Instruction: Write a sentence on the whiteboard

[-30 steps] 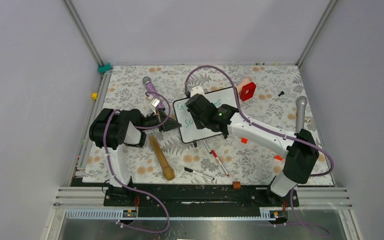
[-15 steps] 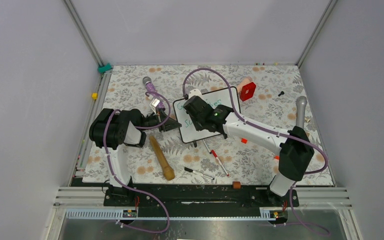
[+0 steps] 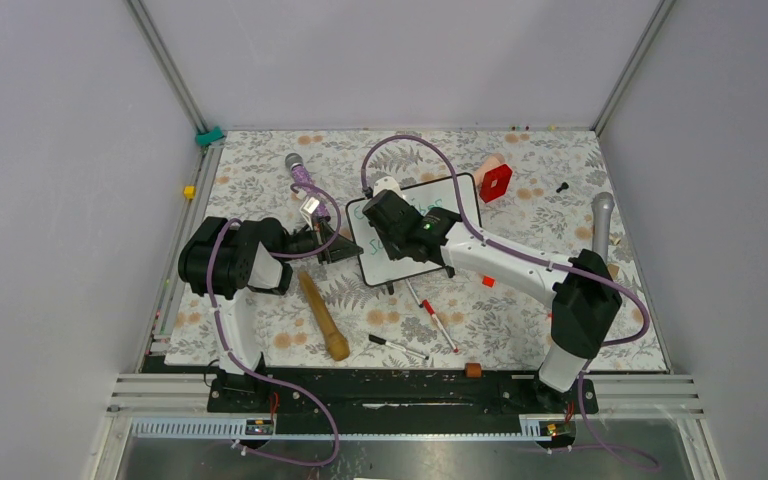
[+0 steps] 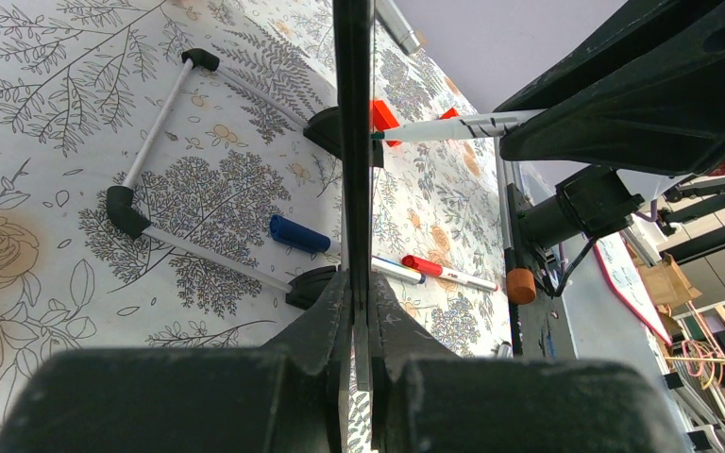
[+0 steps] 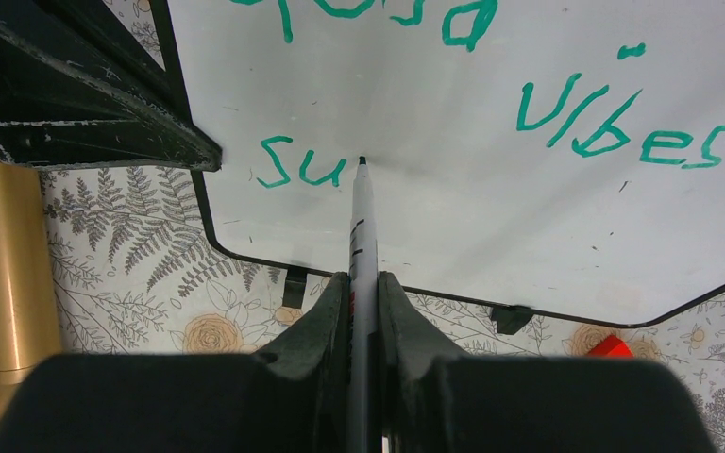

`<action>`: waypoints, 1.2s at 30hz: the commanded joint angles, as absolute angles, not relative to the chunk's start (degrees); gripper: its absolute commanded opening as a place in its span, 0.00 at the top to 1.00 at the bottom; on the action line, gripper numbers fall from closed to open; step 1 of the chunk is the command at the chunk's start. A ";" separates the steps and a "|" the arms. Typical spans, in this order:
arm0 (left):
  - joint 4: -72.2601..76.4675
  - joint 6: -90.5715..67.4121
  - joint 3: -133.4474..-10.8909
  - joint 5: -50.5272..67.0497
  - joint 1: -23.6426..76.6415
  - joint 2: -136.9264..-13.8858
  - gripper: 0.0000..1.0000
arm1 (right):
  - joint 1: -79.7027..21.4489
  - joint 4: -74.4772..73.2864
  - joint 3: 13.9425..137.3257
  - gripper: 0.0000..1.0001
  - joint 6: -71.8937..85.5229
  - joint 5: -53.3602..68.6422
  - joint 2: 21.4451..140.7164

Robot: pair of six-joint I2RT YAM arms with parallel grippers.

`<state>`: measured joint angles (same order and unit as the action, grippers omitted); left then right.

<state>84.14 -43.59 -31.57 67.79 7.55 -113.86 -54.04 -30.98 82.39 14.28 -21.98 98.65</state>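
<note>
Floral-cloth table [image 3: 260, 180]. The whiteboard [image 3: 452, 192] sits mid-table between the two arms, its feet on the cloth.

Left gripper [image 4: 354, 293]: fingers pinched narrow on the board's left edge, black frame edge-on between them.

Right gripper [image 5: 362, 283]: clamped on a white-barrelled marker [image 5: 361, 226], which points up the board face. Its tip meets the surface just right of the last green letter.

Gold microphone [image 3: 322, 316] lies on the cloth near the left arm, apart from the board. Red block [image 3: 496, 182] sits at the board's far right corner.

The sentence [image 5: 614, 142], green ink: the top line is cropped in the wrist view, probably "Good", then "vibes". Second line so far: "Su".
</note>
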 commanded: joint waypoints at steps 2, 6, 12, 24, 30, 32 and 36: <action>84.64 -41.13 -32.30 68.58 7.78 -115.27 0.99 | -53.53 -30.78 84.52 1.00 13.68 -24.25 99.73; 84.64 -41.13 -32.32 68.56 7.82 -115.28 0.99 | -53.53 -30.82 84.01 1.00 13.87 -24.04 99.69; 84.65 -41.07 -32.33 68.67 7.82 -115.26 0.99 | -53.53 -30.77 82.87 1.00 14.15 -23.49 99.04; 84.64 -41.05 -32.34 68.68 7.82 -115.23 0.99 | -53.68 -30.75 79.87 1.00 15.57 -21.33 97.60; 84.68 -41.04 -32.34 68.55 7.80 -115.22 0.99 | -53.61 -30.70 79.10 1.00 15.95 -20.52 97.22; 84.64 -40.95 -32.32 68.55 7.82 -115.25 0.99 | -53.64 -30.69 79.13 1.00 16.03 -20.55 97.34; 84.64 -40.96 -32.31 68.58 7.77 -115.26 0.99 | -53.59 -30.80 79.73 1.00 15.76 -21.34 97.50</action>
<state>83.90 -43.62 -31.75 67.79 7.55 -113.86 -54.06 -31.05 79.83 15.33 -20.21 98.17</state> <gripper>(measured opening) 0.047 0.155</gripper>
